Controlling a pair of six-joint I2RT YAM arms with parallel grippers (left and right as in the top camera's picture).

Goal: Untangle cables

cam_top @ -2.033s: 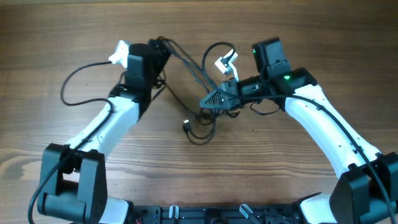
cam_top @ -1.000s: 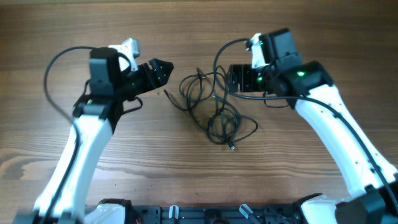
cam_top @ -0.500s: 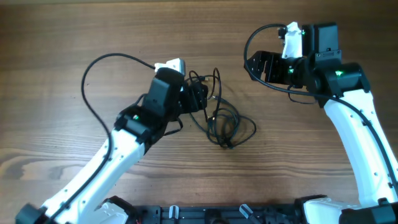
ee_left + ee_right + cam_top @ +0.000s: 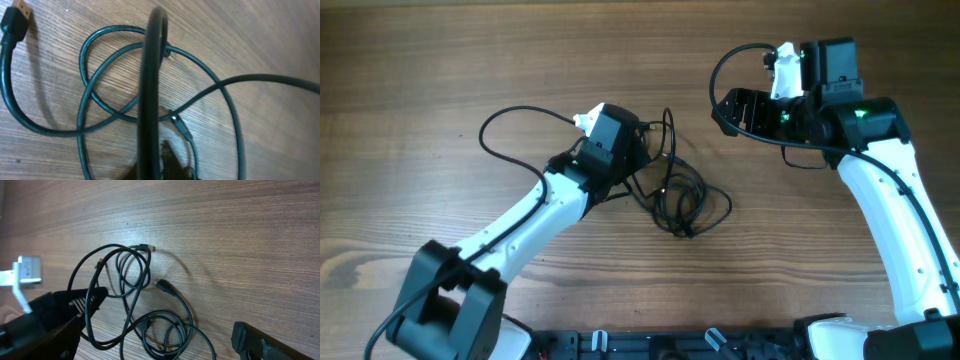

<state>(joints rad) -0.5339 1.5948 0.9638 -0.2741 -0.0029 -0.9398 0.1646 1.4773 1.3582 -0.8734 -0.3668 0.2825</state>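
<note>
Overhead, left hand (image 4: 642,152) clamps one edge of the cables (image 4: 672,192), loops just beside.

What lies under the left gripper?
Looped cables on the wooden table, one strand rising close past the lens. The left gripper hides its own fingertips overhead, so any grip is unclear.

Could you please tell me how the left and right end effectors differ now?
The left end effector sits among the upper-left loops of the cables; the right end effector is apart from them, to their upper right. The right one's jaws stand open and empty; the left one's grip cannot be made out. Both point inward.
</note>
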